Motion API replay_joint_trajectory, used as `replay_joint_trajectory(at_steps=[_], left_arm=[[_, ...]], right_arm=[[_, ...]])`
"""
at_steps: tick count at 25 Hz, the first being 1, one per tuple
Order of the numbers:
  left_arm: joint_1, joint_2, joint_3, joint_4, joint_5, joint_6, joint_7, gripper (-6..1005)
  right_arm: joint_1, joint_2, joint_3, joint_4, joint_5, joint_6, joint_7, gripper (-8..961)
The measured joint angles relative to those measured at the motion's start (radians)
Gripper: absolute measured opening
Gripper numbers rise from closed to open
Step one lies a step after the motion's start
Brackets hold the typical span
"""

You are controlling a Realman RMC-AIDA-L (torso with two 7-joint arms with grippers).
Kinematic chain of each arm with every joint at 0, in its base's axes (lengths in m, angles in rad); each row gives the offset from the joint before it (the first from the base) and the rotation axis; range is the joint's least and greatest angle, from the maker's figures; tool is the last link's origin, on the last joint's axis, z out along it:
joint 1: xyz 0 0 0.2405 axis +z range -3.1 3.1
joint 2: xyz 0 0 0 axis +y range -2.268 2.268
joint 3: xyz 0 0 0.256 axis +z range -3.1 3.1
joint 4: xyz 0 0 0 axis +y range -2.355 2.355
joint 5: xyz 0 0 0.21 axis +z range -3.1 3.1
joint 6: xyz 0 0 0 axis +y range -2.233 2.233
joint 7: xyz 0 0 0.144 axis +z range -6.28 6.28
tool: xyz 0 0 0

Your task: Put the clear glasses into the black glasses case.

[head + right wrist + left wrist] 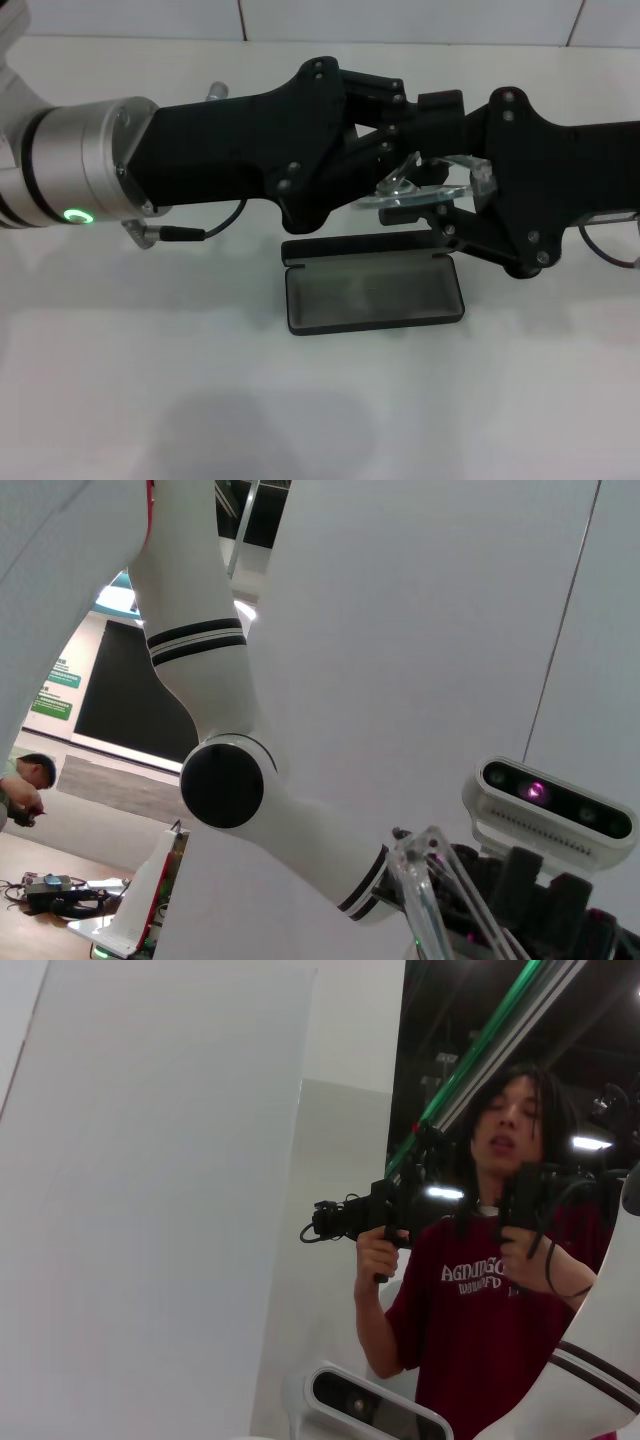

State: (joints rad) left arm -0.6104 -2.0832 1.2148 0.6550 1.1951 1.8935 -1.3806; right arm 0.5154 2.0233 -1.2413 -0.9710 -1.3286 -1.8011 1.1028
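The clear glasses (420, 187) hang in the air between my two grippers, above the far edge of the black glasses case (375, 290). The case lies open and empty on the white table, grey lining up. My left gripper (400, 148) reaches in from the left, and its fingers close together on the glasses' left side. From the right, my right gripper (446, 165) stands with its fingers closed on the glasses' right side. A clear arm of the glasses (424, 880) shows close in the right wrist view. The left wrist view shows neither the glasses nor the case.
A black cable with a metal plug (160, 233) hangs under the left arm, left of the case. The white table (320, 400) stretches toward me in front of the case. A person (490, 1290) holding hand controllers stands in the left wrist view.
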Motion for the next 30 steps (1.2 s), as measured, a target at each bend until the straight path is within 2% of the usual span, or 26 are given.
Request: replay_joint_trajectory(at_steps=[8, 16, 22, 24, 27, 30], left_arm=[[0.015, -0.002, -0.030, -0.009, -0.009, 0.000, 0.011, 86], [0.067, 0.000, -0.154, -0.006, -0.011, -0.002, 0.027, 86], [0.138, 0.031, -0.282, -0.003, -0.027, 0.017, 0.019, 86], [0.165, 0.042, -0.296, -0.003, -0.042, 0.026, 0.022, 87], [0.201, 0.062, -0.313, -0.002, -0.053, 0.028, 0.022, 87], [0.231, 0.083, -0.319, -0.002, -0.055, 0.029, 0.018, 87]], right_arm=[[-0.004, 0.001, -0.002, 0.000, 0.006, -0.001, 0.000, 118], [-0.008, 0.000, -0.006, 0.000, 0.012, -0.012, 0.009, 119], [-0.016, -0.006, -0.008, -0.056, -0.001, -0.019, 0.101, 119], [-0.013, -0.006, -0.009, -0.111, -0.034, -0.020, 0.180, 119], [0.009, -0.006, -0.013, -0.254, -0.156, -0.005, 0.411, 119], [0.085, -0.007, -0.029, -0.424, -0.357, -0.010, 0.728, 119]])
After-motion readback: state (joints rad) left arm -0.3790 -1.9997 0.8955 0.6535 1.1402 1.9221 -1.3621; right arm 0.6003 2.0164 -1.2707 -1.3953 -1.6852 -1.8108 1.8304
